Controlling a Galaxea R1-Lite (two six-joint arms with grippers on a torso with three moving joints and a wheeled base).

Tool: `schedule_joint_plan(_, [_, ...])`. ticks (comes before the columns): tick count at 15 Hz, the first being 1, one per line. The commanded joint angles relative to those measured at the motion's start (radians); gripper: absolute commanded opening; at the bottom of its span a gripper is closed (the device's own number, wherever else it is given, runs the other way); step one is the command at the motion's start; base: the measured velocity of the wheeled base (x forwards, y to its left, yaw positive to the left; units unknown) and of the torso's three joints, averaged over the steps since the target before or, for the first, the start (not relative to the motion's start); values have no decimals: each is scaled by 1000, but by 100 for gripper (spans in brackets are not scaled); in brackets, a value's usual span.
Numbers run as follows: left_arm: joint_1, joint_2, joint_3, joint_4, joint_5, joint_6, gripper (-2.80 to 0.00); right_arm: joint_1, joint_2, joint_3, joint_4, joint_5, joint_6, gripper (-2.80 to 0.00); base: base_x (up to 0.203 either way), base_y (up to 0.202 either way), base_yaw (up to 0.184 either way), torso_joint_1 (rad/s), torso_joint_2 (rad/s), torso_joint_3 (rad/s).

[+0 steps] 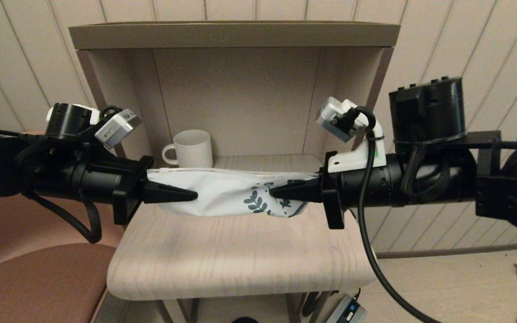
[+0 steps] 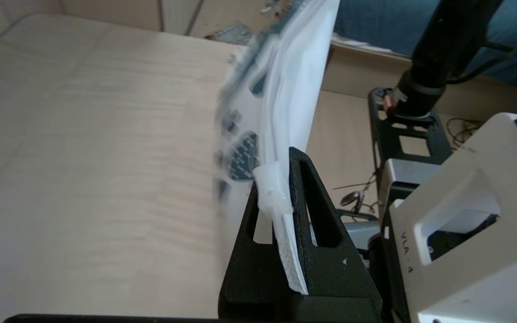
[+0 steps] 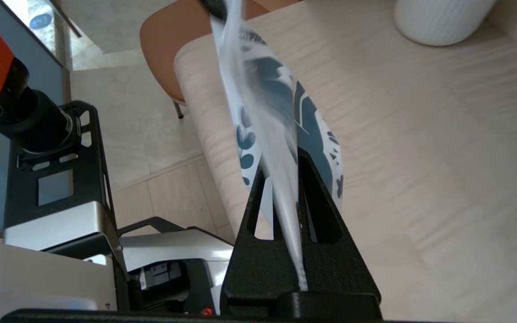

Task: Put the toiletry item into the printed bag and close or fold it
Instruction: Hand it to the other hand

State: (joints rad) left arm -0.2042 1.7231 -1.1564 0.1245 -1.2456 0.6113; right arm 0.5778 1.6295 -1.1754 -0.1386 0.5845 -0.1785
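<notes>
The printed bag hangs stretched above the wooden table, held at both ends, its teal leaf print toward the right. My left gripper is shut on the bag's plain white end, right by the white zip slider. My right gripper is shut on the printed end. The bag's edge runs between each pair of fingers. The toiletry item is out of view; I cannot tell whether it lies inside the bag.
A white ribbed mug stands behind the bag, against the back wall of the wooden alcove. A brown chair seat sits low on the left. A black cable hangs from the right arm past the table's right edge.
</notes>
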Motion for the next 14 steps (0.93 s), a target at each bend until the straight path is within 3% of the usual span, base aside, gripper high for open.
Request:
schedule_joint_plan(1, [-4, 7, 1, 1, -5, 4, -280, -10, -22, -28, 20, 6, -1, -280, 0, 0, 0, 0, 0, 0])
schedule_joint_plan(12, [-6, 12, 1, 1, -5, 4, -280, 10, -7, 34, 39, 19, -42, -280, 0, 0, 0, 0, 0, 0])
schedule_joint_plan(13, [-6, 12, 1, 1, -5, 4, -280, 13, -2, 39, 36, 17, -46, 0, 0, 0, 0, 0, 0, 0])
schedule_joint_plan(14, [-6, 12, 1, 1, -5, 4, -280, 13, -3, 36, 39, 21, -52, 0, 0, 0, 0, 0, 0, 0])
